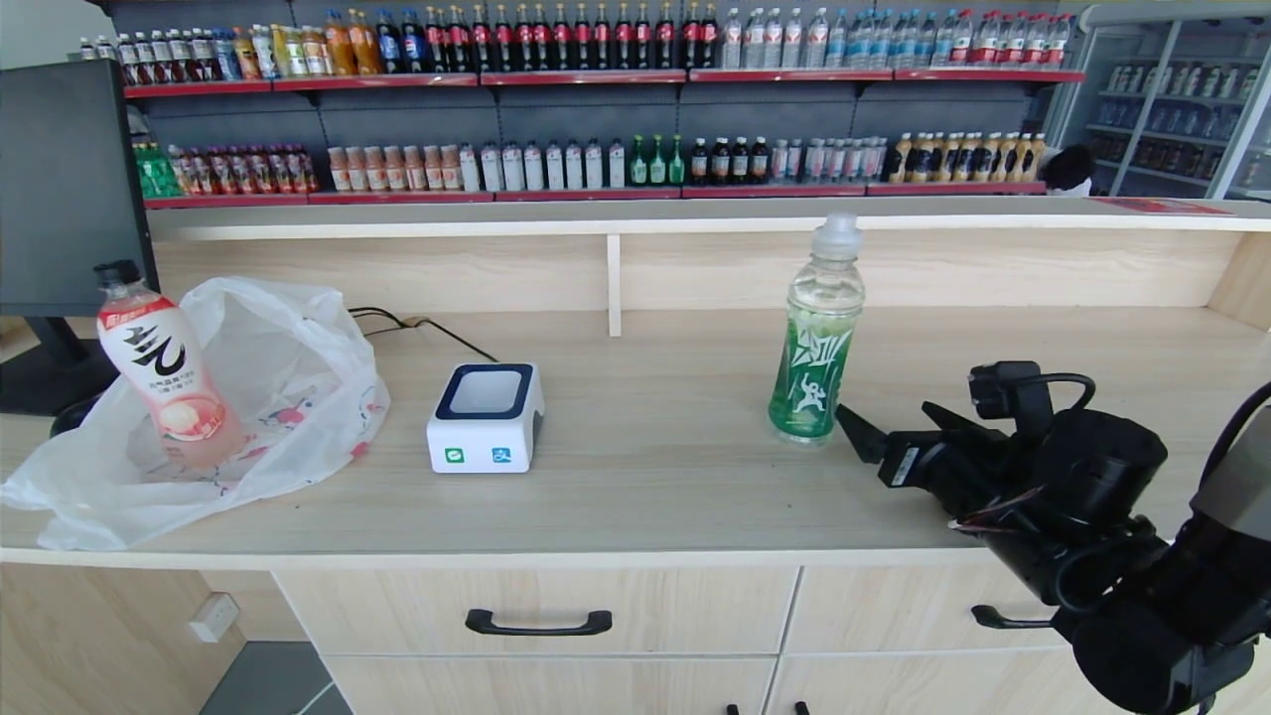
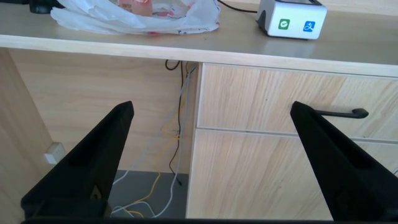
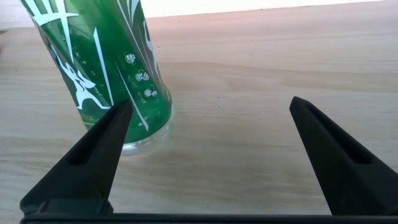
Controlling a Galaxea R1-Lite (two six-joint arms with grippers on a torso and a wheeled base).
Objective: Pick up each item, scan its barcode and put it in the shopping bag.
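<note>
A green bottle point(image 1: 816, 338) with a pale cap stands upright on the wooden counter point(image 1: 655, 477), right of centre. My right gripper point(image 1: 882, 409) is open just to its right, low over the counter. In the right wrist view the green bottle point(image 3: 106, 68) stands just beyond one fingertip of the right gripper point(image 3: 211, 106), off to the side of the gap. A pink bottle point(image 1: 164, 372) stands inside the white shopping bag point(image 1: 298, 397) at the counter's left. The white scanner point(image 1: 487, 417) sits between bag and green bottle. My left gripper point(image 2: 211, 107) is open below the counter edge, facing the drawers.
A dark monitor point(image 1: 60, 189) stands behind the bag, and a cable point(image 1: 427, 333) runs to the scanner. A raised wooden ledge point(image 1: 695, 223) backs the counter. Drawer handles point(image 2: 339, 113) and loose wires point(image 2: 177, 143) lie under the counter. Shelves of drinks point(image 1: 596, 109) fill the back wall.
</note>
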